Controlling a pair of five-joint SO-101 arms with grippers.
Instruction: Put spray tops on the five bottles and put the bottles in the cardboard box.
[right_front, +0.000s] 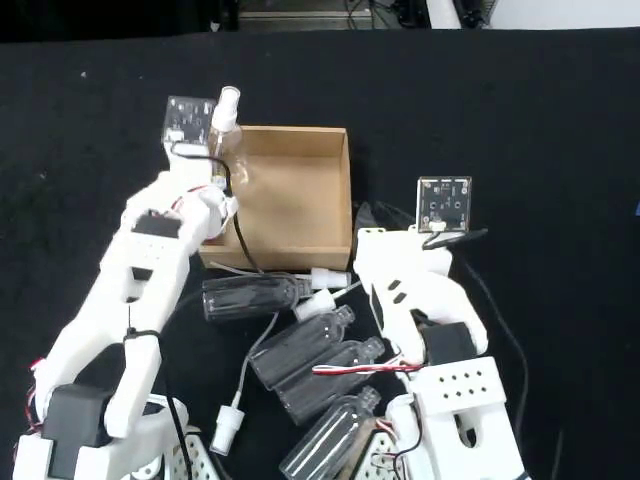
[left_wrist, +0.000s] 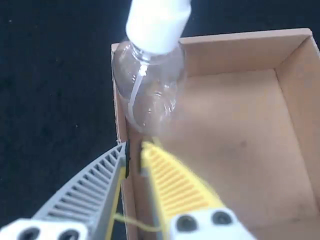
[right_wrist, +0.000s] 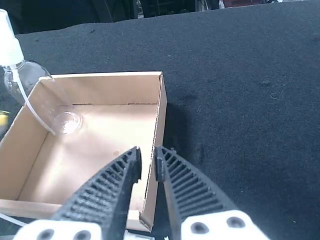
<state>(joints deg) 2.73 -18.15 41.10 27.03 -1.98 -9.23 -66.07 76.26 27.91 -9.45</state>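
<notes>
- Left gripper (left_wrist: 134, 149): narrow, fingers almost together, tips just at the base of the capped bottle (left_wrist: 150, 90). None of the bottle's body sits between them.
- The capped bottle stands tilted inside the cardboard box (right_front: 300, 210). Its base appears to rest on the floor by the left wall, and its spray top is above the rim.
- Risk 1: the bottle only leans on the wall. A nudge from the fingertips on withdrawal could tip it over the rim onto the table (right_front: 520, 110). It could also fall flat across the floor and take room needed for the others.
- Risk 2: the left fingers sit right at the left wall. Catching it would drag the light box.
- Right gripper (right_wrist: 146, 154): narrow, empty, above the box's right wall. Same snag hazard.
- Four uncapped bottles (right_front: 250, 297) lie close together in front of the box, with loose spray tops (right_front: 330, 278) among them.
- Risk 3: the bottles are round and touching, so picking one likely rolls its neighbours. The thin dip tubes may bend or miss a neck.
</notes>
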